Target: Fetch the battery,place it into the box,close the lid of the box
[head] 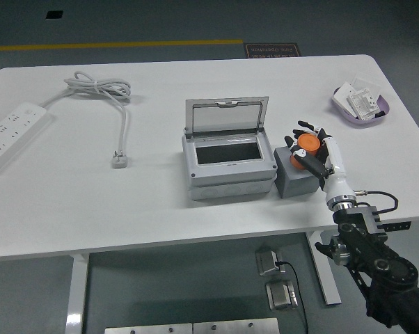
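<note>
Power strip (11, 132) cut off left.

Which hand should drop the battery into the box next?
Right. The right hand is already open around the orange battery, above the grey block right beside the open box. The left arm is out of view.

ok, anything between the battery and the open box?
Nothing visible. The right robot hand is open around the orange battery over the grey block, right beside the box; its lid stands open.
</note>
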You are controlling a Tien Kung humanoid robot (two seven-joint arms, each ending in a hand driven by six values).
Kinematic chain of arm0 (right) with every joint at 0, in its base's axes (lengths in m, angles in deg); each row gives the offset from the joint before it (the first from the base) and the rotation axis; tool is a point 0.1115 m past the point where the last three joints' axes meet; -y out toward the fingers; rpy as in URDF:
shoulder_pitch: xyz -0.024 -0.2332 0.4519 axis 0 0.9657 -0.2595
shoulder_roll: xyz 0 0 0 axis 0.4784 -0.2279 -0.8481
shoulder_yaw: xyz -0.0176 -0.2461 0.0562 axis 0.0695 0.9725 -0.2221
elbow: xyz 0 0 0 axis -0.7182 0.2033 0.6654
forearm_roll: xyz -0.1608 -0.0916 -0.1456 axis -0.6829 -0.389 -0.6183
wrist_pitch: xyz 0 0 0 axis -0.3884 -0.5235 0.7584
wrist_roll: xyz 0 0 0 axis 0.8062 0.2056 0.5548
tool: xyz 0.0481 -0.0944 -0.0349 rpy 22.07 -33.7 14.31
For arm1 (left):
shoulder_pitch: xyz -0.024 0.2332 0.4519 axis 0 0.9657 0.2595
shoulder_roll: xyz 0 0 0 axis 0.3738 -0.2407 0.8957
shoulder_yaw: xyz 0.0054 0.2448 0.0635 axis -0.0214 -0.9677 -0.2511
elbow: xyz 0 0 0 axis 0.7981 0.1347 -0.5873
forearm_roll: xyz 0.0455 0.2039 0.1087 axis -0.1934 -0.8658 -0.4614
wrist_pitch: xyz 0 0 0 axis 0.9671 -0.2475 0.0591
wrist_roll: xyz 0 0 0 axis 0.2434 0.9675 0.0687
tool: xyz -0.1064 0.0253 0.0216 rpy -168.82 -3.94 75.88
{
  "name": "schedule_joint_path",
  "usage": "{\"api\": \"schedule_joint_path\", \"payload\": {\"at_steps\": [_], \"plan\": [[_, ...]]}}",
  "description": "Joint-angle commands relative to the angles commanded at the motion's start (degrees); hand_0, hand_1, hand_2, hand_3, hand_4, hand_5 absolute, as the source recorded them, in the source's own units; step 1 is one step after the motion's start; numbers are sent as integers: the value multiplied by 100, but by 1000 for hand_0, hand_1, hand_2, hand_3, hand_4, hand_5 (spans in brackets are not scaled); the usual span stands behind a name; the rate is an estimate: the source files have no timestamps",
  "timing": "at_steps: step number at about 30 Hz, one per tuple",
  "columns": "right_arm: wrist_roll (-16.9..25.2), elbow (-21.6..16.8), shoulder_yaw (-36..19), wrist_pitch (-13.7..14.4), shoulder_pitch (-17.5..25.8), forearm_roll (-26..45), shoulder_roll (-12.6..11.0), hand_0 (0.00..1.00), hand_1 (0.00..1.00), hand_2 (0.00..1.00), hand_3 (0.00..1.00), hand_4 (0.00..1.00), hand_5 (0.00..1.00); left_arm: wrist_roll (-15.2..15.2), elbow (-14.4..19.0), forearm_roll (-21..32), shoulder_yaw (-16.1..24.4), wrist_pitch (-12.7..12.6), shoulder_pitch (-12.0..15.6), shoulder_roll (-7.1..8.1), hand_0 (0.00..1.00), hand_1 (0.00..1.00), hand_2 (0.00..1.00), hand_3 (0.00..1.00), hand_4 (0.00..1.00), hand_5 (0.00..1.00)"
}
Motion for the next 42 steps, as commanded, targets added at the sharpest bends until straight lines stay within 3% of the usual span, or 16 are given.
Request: {"api": "schedule_joint_path", "payload": {"at_steps": [6,7,12,13,18,19,30,31,36,37,42], "plan": [[-11,-20,14,78,-3,6,2,695,722,696,764,711,196,-6,0,1,2,0,-1,0,588,622,598,670,761,211],[-12,-22,17,90,-4,7,2,652,699,668,712,376,48,-7,0,2,2,0,-2,-2,588,623,598,670,761,210],[-18,-42,27,167,-14,0,2,652,699,668,712,376,48,-9,0,5,3,-2,-2,-5,588,623,598,670,761,210],[-20,-46,29,181,-16,-3,1,653,637,597,633,74,2,-9,0,5,5,-2,-2,-4,589,623,598,670,761,209],[-31,-62,40,239,-20,-14,0,653,637,597,633,74,2,-10,0,3,10,-4,1,-2,589,623,598,670,761,209],[-35,-64,44,247,-20,-9,1,628,616,572,610,3,2,-10,0,4,10,-4,2,-1,590,623,598,670,762,209],[-124,-105,62,261,-31,12,-1,572,586,545,591,2,2,-14,0,15,9,-8,9,0,590,624,598,670,762,209],[-127,-113,61,261,-36,16,-1,549,559,505,538,2,2,-13,0,16,8,-8,10,0,590,624,598,669,762,209],[-142,-172,54,260,-75,13,-8,549,559,505,538,2,2,-13,0,21,7,-11,11,-2,590,624,598,669,762,209],[-145,-189,52,260,-86,8,-11,501,516,454,407,2,2,-14,0,18,10,-12,11,-2,590,624,598,668,762,209],[-153,-270,28,277,-141,-19,-25,501,516,454,407,2,2,-17,0,16,14,-14,11,-5,590,624,598,668,762,209]]}}
